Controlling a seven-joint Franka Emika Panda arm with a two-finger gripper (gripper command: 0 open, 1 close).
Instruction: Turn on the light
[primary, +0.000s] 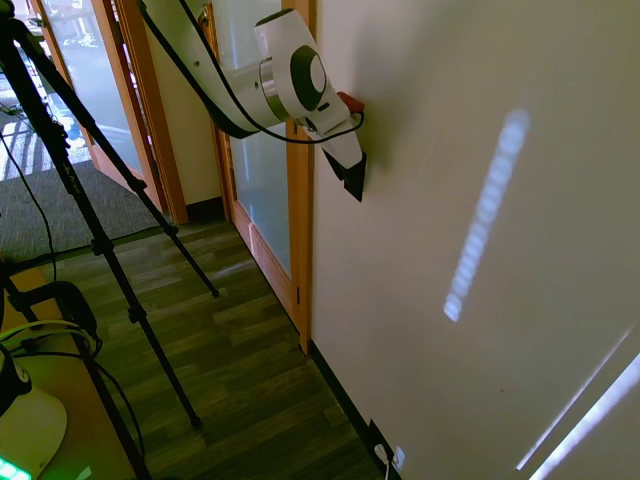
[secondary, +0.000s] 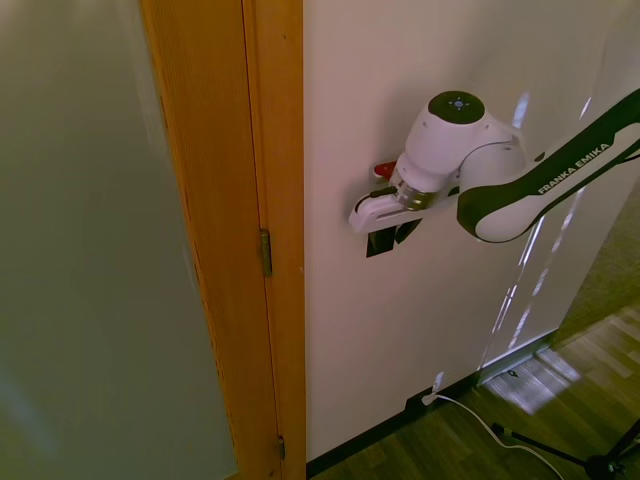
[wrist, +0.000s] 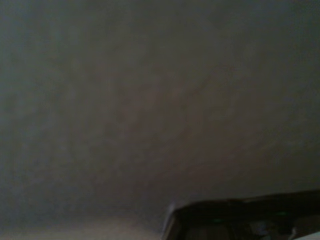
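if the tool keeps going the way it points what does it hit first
Most likely the black switch plate on the white wall; the tool is already right at it, though contact can't be confirmed.

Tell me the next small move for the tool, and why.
Probably a short push straight into the wall switch. The tool sits right at the black plate beside the wooden door frame, largely covering it, and the wrist view shows only blurred wall, so contact looks near. Fingers are hidden.

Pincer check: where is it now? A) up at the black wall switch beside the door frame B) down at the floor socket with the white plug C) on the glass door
A: the pincer sits at the black switch plate on the wall, right of the wooden door frame, far above the socket.
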